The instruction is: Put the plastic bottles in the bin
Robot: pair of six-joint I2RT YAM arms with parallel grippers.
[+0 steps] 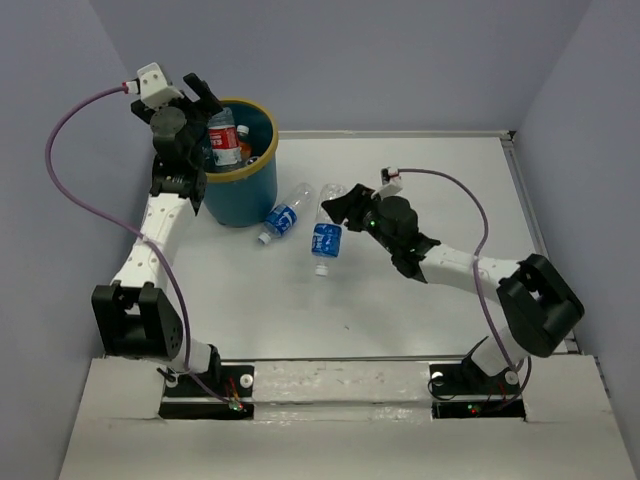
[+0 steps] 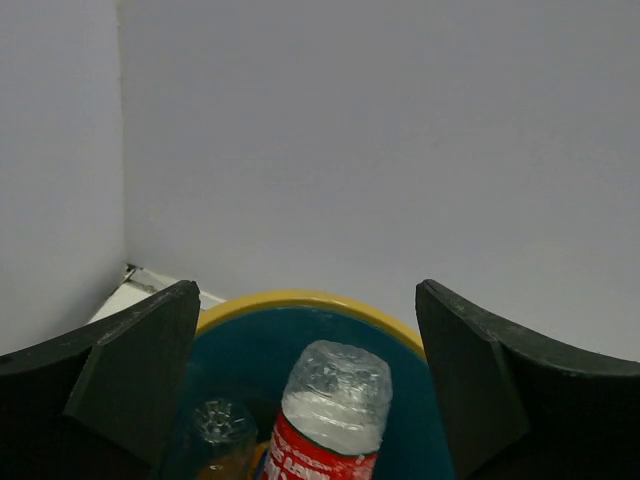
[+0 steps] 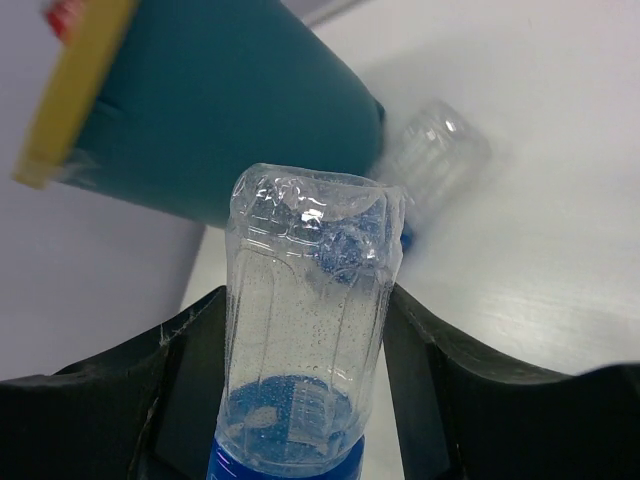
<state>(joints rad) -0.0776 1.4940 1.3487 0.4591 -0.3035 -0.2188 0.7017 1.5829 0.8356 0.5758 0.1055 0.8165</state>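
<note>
- Left tool (image 1: pixel 203 100) covers part of the bin (image 1: pixel 236 200) interior, so anything lower inside is unseen.
- Held bottle's cap is cut off in the right wrist view, and the loose bottle is blurred there.
- Count: five bottles seen, three in the bin and two outside. One bin.
- In bin: red bottle (image 2: pixel 335 400) upright, clear end up. Orange bottle (image 1: pixel 246 152) and another beside it, mostly hidden.
- Left tool over the bin's far-left rim, fingers apart, nothing between.
- Right tool (image 1: pixel 340 205) clamped on held bottle (image 1: pixel 327 232). Long axis runs far-to-near, cap toward near edge. Lifted clear of the bench.
- Loose bottle (image 1: pixel 285 214) lies on bench (image 1: pixel 420 300) just beside the bin's base, axis diagonal, cap near-left.
</note>
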